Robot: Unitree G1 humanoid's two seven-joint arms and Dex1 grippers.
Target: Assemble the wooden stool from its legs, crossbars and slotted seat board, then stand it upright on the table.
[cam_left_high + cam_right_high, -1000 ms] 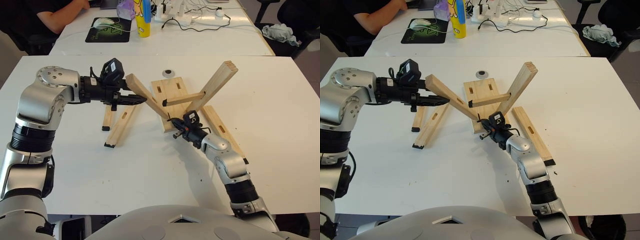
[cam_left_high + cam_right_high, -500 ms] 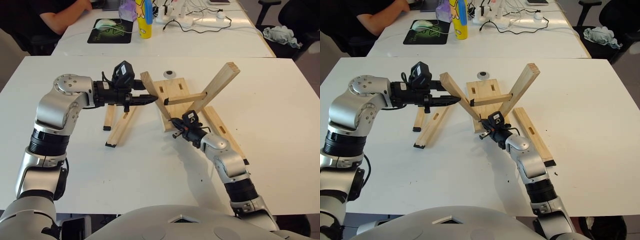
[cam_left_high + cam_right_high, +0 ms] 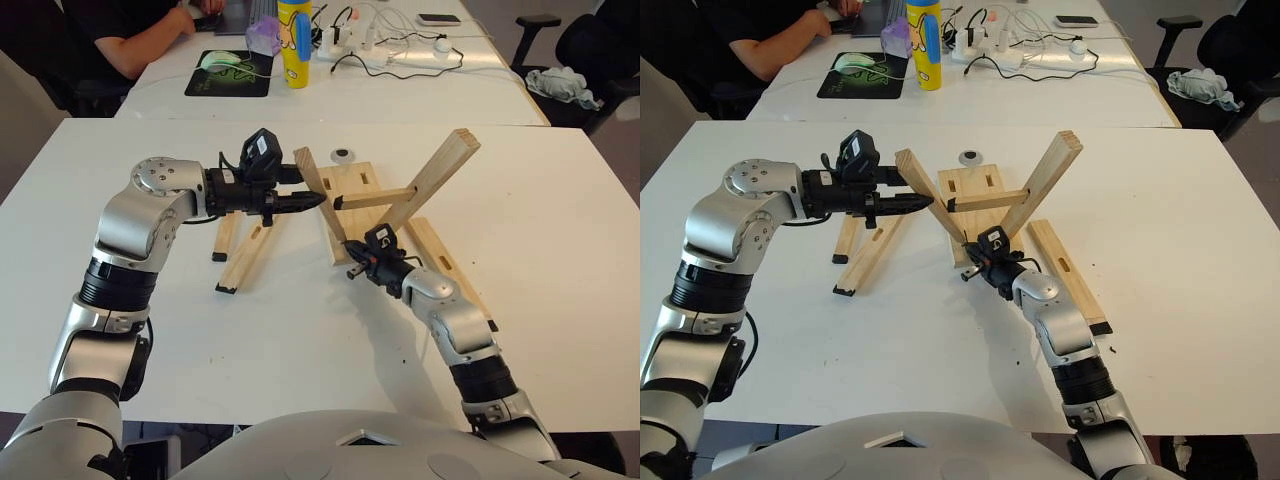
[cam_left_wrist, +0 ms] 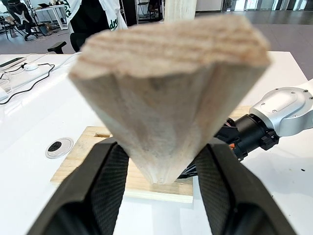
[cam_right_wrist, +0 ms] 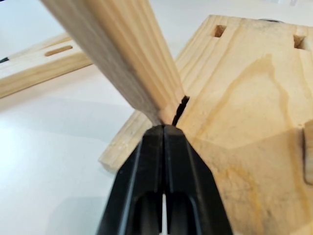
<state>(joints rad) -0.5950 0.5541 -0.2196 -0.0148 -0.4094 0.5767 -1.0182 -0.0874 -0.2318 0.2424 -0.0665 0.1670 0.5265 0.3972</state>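
Note:
The slotted seat board (image 3: 357, 185) lies flat on the white table. Over it, two wooden legs lean into a V, with a crossbar (image 3: 375, 197) fixed only to the right one. My left gripper (image 3: 316, 200) is shut on the left leg (image 3: 310, 178) near its upper end; the left wrist view has that leg's end (image 4: 171, 93) between the fingers (image 4: 111, 181). The right leg (image 3: 435, 178) slants up to the right. Low at the board's near edge, my right gripper (image 3: 351, 270) is shut with nothing in it. Its fingertips (image 5: 164, 134) touch the foot of the left leg (image 5: 122, 54).
Two loose slotted pieces (image 3: 247, 255) lie left of the board, and another one (image 3: 445, 262) lies to its right. A round grommet (image 3: 342, 153) sits behind the board. The table behind holds a yellow bottle (image 3: 294, 40), a mouse pad and cables. The near table holds the stool parts.
My left gripper has moved to the right with the left leg's upper end, so that leg stands steeper. The right gripper has stayed at the leg's foot.

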